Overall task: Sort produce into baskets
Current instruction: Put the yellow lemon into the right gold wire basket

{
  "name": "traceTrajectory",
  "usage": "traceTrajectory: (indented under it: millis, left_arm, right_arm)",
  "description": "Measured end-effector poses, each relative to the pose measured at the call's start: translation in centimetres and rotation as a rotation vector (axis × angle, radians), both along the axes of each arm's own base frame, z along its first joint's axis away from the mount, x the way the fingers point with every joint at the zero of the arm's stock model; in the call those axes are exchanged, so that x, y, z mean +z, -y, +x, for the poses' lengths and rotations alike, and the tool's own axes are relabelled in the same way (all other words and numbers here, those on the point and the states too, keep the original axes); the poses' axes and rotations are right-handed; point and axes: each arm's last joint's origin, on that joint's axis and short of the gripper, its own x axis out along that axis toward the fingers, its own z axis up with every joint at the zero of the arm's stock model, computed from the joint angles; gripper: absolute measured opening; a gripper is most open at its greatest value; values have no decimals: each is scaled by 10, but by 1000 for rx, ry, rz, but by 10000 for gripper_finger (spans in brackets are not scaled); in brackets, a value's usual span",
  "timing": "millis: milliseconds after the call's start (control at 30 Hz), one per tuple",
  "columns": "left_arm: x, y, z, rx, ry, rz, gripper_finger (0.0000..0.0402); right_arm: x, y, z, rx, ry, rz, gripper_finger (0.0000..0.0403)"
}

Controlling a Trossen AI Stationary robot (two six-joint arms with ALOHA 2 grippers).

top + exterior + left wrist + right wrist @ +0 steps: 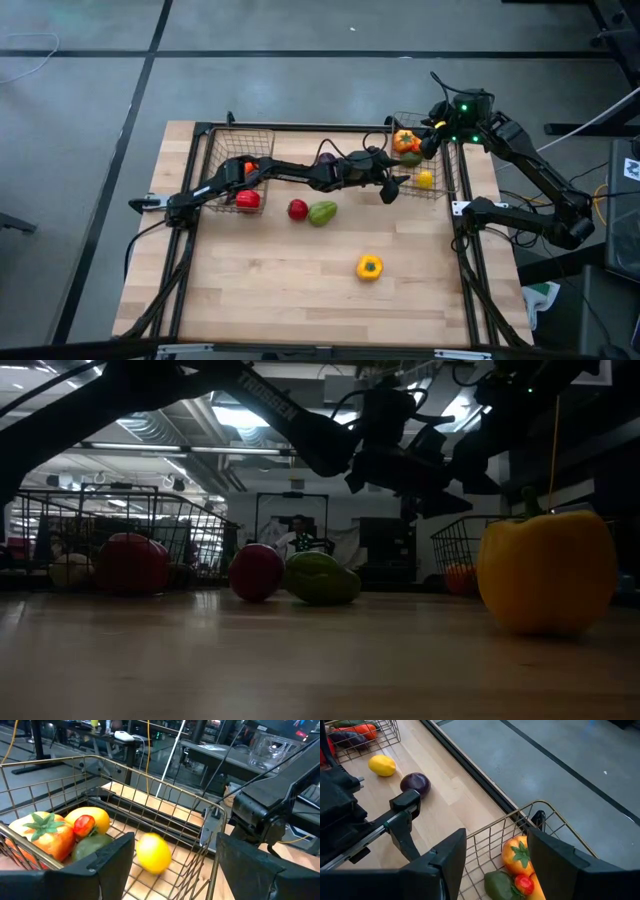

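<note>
- The left gripper [393, 190] reaches across the pale wooden counter [300, 290] to the near edge of the right-hand dark wire-mesh basket [455, 170]. Its fingers stand apart with nothing between them.
- In the left wrist view a yellow toy lemon [152, 852] shows blurred just beyond those parted fingers, over the basket's mesh floor — whether it is resting there or in the air cannot be told.
- The same basket holds an orange toy pepper with a green stalk [42, 837], a yellow-orange fruit [95, 817], a tiny red tomato [83, 825] and a dull green piece [92, 845], all crowded into one corner and touching.
- The right gripper [432, 140] hovers over the far side of that basket. Its fingers are partly spread and hold nothing.
- The left-hand wire-mesh basket [215, 150] sits at the counter's far left, with the left arm crossing it; an orange piece [250, 167] shows inside.
- A red toy pepper [247, 199] lies just by that basket's near edge.
- A round red fruit [297, 209] and a green avocado [322, 213] lie side by side mid-counter.
- A yellow toy pepper [369, 266] stands alone, well apart, nearer the front edge.
- A dark purple round piece [415, 783] lies on the counter between the baskets, near a second yellow lemon [382, 765].
</note>
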Motion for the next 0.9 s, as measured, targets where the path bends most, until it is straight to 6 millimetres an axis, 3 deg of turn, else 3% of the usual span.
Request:
traceTrajectory:
  millis: [267,500,700,900]
  left_arm:
    - [5,-9,-3,15,9,-3,276]
    - [44,-32,-19,65,4,-15,276]
    - [71,-45,-46,61,-257,103,276]
    - [102,-51,-88,51,-520,88,276]
  right_arm:
    - [-1,-1,0,0,-7,10,209]
    - [-3,-2,-2,-6,-31,31,209]
    - [-5,-2,-2,-14,-45,39,209]
    - [-5,-2,-2,-13,-45,40,209]
